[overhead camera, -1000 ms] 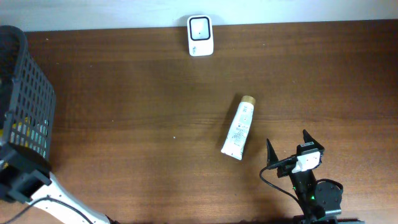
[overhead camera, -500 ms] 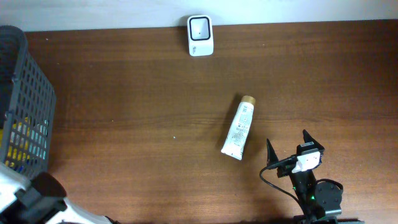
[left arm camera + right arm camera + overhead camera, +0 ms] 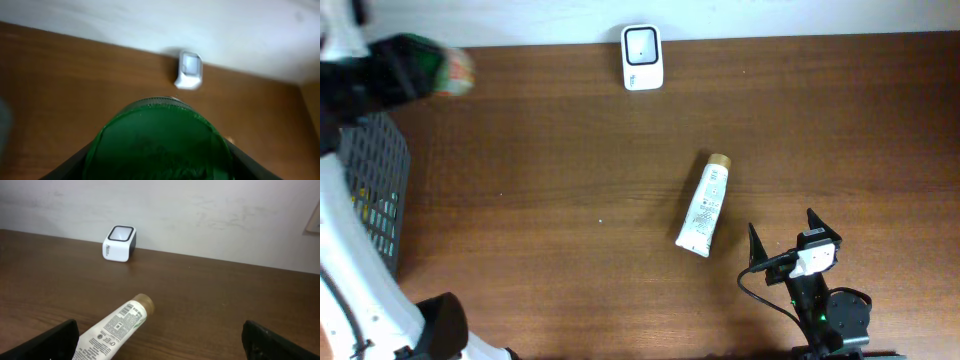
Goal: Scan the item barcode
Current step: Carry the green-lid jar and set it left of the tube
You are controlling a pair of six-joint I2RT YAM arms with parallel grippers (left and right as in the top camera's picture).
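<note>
The green round container (image 3: 432, 62), pinched in the left pincer (image 3: 159, 170), hangs at the overhead frame's upper left. Seemingly mid-carry; next its barcode must face the white boxy scanner (image 3: 642, 57), top centre. The right pincer (image 3: 782, 226) rests spread, lower right.

Bare table (image 3: 540, 150) runs from the left hand (image 3: 415, 68), clamped on the green item (image 3: 160, 140), across to the scanner (image 3: 642, 57) at the rear edge. The tube (image 3: 704, 205) lies mid-table, near the wide-open right hand (image 3: 782, 225). The basket (image 3: 380, 190) occupies the left edge.
</note>
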